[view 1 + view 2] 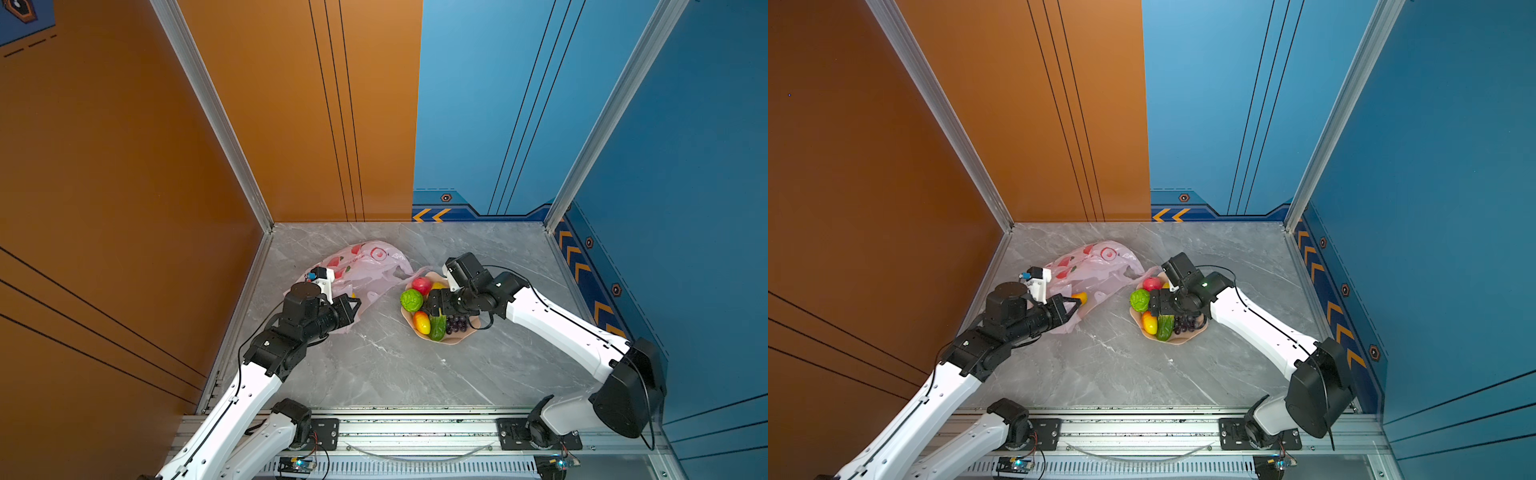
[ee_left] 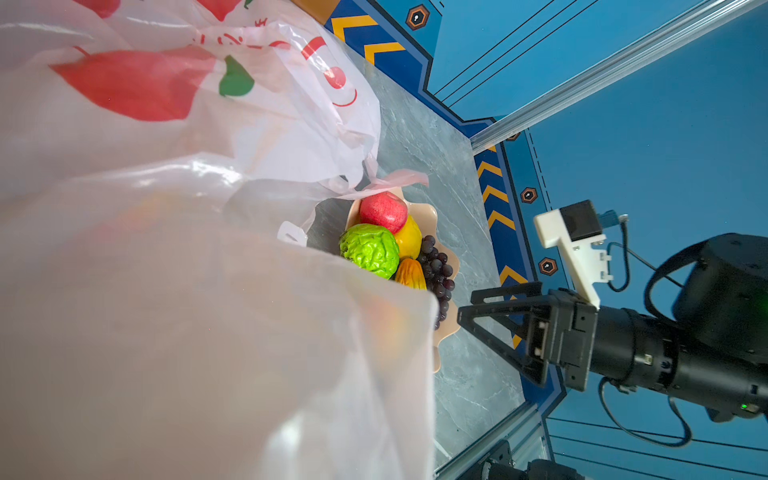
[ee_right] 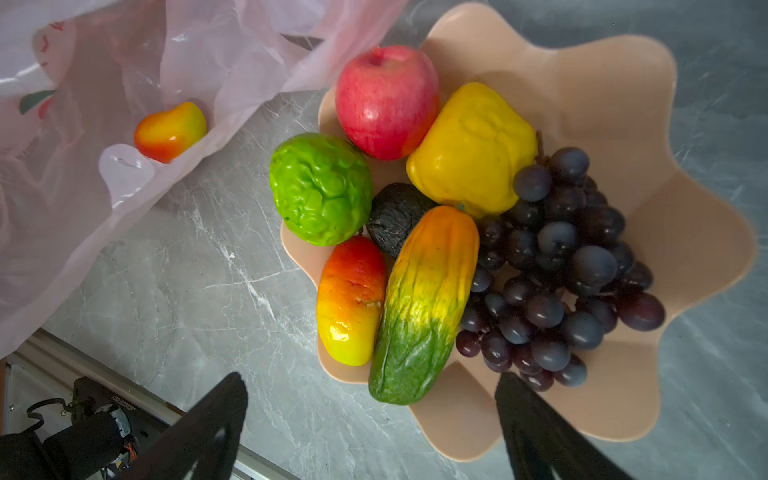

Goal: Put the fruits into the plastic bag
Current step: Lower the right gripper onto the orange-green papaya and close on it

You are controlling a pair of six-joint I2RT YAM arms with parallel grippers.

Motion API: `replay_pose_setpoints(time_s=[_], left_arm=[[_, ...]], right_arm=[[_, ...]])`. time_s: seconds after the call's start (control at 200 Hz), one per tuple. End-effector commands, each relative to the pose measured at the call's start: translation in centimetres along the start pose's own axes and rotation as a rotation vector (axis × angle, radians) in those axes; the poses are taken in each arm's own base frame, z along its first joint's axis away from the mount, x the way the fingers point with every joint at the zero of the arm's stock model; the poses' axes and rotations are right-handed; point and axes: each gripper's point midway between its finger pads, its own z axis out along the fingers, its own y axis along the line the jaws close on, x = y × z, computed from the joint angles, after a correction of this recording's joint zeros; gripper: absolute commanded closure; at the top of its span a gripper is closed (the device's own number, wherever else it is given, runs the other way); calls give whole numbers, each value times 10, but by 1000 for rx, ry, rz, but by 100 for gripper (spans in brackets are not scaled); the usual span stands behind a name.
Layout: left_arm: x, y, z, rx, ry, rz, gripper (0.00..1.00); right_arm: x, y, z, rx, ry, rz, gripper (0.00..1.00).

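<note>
The pale-pink plastic bag (image 1: 365, 266) (image 3: 83, 75) lies at the back left, its near edge lifted by my left gripper (image 1: 354, 305), which is shut on the film. A small red-yellow fruit (image 3: 170, 131) (image 1: 1079, 297) lies inside the bag's mouth. The other fruits sit in a peach bowl (image 3: 602, 83): red apple (image 3: 386, 99), green round fruit (image 3: 322, 187), yellow pepper (image 3: 469, 149), dark avocado (image 3: 395, 216), mango (image 3: 351, 299), cucumber shape (image 3: 424, 303) and grapes (image 3: 557, 266). My right gripper (image 3: 372, 384) (image 1: 430, 309) hangs open just above the bowl, over the cucumber's green end, holding nothing.
The grey marble table (image 1: 374, 365) is walled by orange panels on the left and blue panels at the back and right. A metal rail (image 1: 415, 432) with both arm bases runs along the front edge. In the left wrist view the bag's film (image 2: 166, 291) hides that gripper's jaws.
</note>
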Motion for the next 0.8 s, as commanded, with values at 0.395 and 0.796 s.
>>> replay_pose_setpoints(time_s=[0.395,0.796], left_arm=[[-5,4,-3,-15,-21,-16,100],[-8,-6,-4,41,-23,-17,100]], right_arm=[[18,-21,30,61,47,68,20],[19,-18,46,39,71,98,29]])
